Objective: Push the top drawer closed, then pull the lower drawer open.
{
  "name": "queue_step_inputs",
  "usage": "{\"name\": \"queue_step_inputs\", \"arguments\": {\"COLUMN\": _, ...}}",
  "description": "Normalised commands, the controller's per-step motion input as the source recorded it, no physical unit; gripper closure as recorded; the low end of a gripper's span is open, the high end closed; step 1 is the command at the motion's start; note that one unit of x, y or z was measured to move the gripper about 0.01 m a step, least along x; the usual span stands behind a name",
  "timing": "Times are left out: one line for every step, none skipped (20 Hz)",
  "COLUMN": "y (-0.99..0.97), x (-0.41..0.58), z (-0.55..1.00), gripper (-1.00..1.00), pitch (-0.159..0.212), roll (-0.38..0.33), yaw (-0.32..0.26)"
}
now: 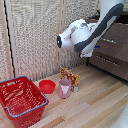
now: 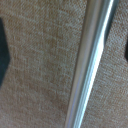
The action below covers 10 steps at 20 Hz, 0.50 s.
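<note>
At the exterior view's right stands the dark cabinet, with the taller top drawer (image 1: 116,39) above the shorter lower drawer (image 1: 107,65). The white arm (image 1: 82,37) reaches to the cabinet front, and its own bulk hides the gripper there. In the wrist view a brown drawer front (image 2: 35,75) fills the picture, crossed by a slim silver bar handle (image 2: 87,65). My gripper (image 2: 62,45) is open, its dark fingers (image 2: 2,50) showing only at the picture's two sides with the handle between them. Which drawer this handle belongs to I cannot tell.
A red plastic basket (image 1: 22,100) sits on the wooden floor at the exterior view's left. Beside it lie a red bowl (image 1: 47,86), a pink cup (image 1: 64,88) and a snack packet (image 1: 71,77). A pale woven screen (image 1: 40,35) forms the backdrop.
</note>
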Motion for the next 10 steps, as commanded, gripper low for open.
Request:
{"name": "queue_step_inputs", "arguments": {"y": 0.0, "x": 0.0, "z": 0.18, "gripper": 1.0, "pitch": 0.0, "roll": -0.097, "yaw": 0.0}}
{"name": "queue_step_inputs", "arguments": {"y": -0.01, "x": 0.0, "z": 0.21, "gripper": 1.0, "pitch": 0.0, "roll": -0.115, "yaw": 0.0}}
{"name": "queue_step_inputs", "arguments": {"y": 0.0, "x": -0.011, "z": 0.26, "gripper": 1.0, "pitch": 0.0, "roll": -0.145, "yaw": 0.005}}
{"name": "queue_step_inputs", "arguments": {"y": 0.0, "x": -0.011, "z": 0.29, "gripper": 1.0, "pitch": 0.0, "roll": -0.15, "yaw": 0.011}}
{"name": "queue_step_inputs", "arguments": {"y": 0.0, "x": 0.0, "z": 0.32, "gripper": 1.0, "pitch": 0.0, "roll": -0.148, "yaw": 0.011}}
{"name": "queue_step_inputs", "arguments": {"y": 0.0, "x": 0.0, "z": 0.34, "gripper": 1.0, "pitch": 0.0, "roll": -0.15, "yaw": 0.011}}
{"name": "queue_step_inputs", "arguments": {"y": -0.05, "x": 0.0, "z": 0.37, "gripper": 1.0, "pitch": 0.0, "roll": -0.155, "yaw": 0.016}}
{"name": "queue_step_inputs", "arguments": {"y": -0.13, "x": 0.0, "z": 0.37, "gripper": 1.0, "pitch": 0.0, "roll": -0.148, "yaw": 0.025}}
{"name": "queue_step_inputs", "arguments": {"y": -0.24, "x": 0.0, "z": 0.37, "gripper": 1.0, "pitch": 0.0, "roll": -0.141, "yaw": 0.029}}
{"name": "queue_step_inputs", "arguments": {"y": -0.29, "x": 0.0, "z": 0.38, "gripper": 1.0, "pitch": 0.0, "roll": -0.138, "yaw": 0.029}}
